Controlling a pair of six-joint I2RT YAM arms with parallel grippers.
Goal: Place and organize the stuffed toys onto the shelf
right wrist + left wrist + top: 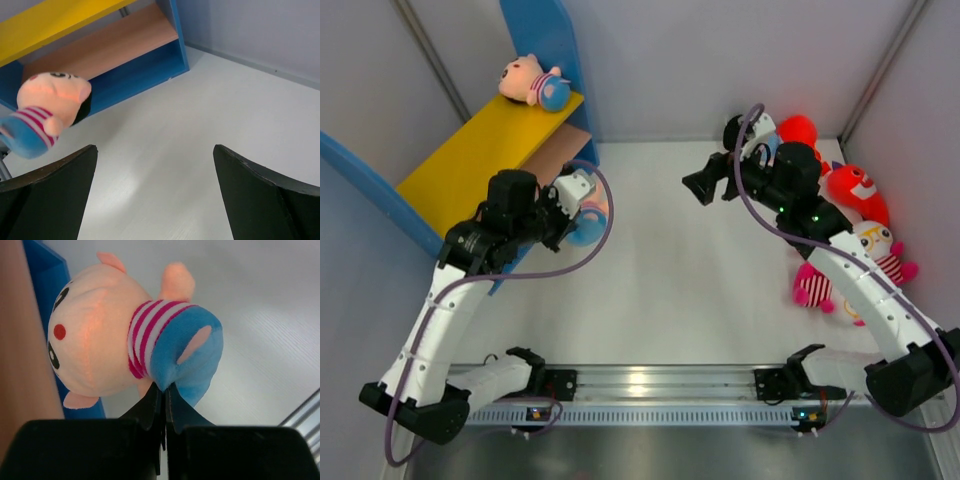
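Delivery under way: the left pincer (164,395), clamped shut on the blue pants of a peach doll (100,340), holds it just in front of the tan lower board (115,42) of the shelf (470,150) at 9 o'clock; the next move likely calls for easing it onto a board and letting go; a second doll (532,82) lies on the yellow upper board at 11 o'clock. The right pincer (154,150) hangs empty, fingers wide apart, over the worktop (670,300); red creatures (860,190) and an owl (873,240) wait at 3 o'clock, partly hidden beneath the right arm, so their number cannot be told.

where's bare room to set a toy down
The yellow upper board is bare nearer than the doll at its far end. The table between left arm and right arm is bare. Crowded on the right: red creatures, owl.
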